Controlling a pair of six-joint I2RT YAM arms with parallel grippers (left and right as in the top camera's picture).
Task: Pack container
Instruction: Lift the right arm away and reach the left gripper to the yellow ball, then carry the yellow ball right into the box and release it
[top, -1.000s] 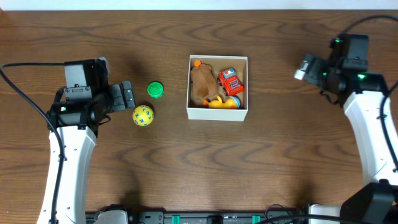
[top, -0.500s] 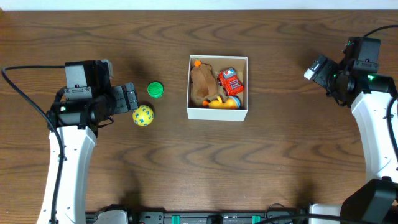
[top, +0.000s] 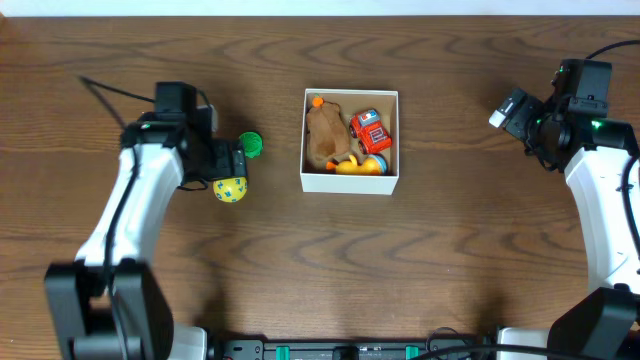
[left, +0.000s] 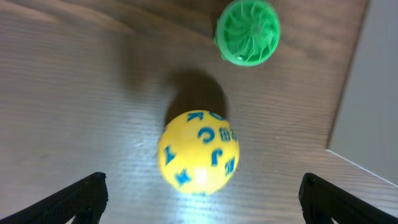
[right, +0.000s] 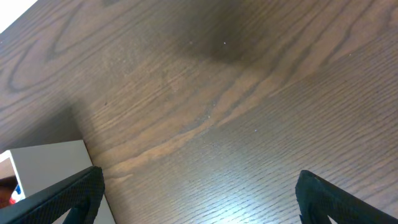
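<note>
The container (top: 350, 183) is a white box with low walls at the table's middle. It holds a brown plush toy (top: 324, 135), a red toy car (top: 371, 131) and a yellow duck (top: 357, 167). A yellow ball with blue letters (top: 230, 188) and a green round toy (top: 250, 144) lie on the table to its left. My left gripper (top: 228, 163) is open just above and beside them. In the left wrist view the ball (left: 199, 160) sits between and ahead of the open fingers (left: 202, 202), with the green toy (left: 247, 31) beyond it. My right gripper (top: 510, 108) is open and empty, far right of the box.
The table is dark wood. The box's white wall shows at the right edge of the left wrist view (left: 373, 93) and at the lower left of the right wrist view (right: 43, 168). The right wrist fingers (right: 202, 199) hang over bare wood.
My left arm has swung right and turned, bringing its open gripper over the yellow ball. My right gripper moved a little to the right a second ago and has since held still.
</note>
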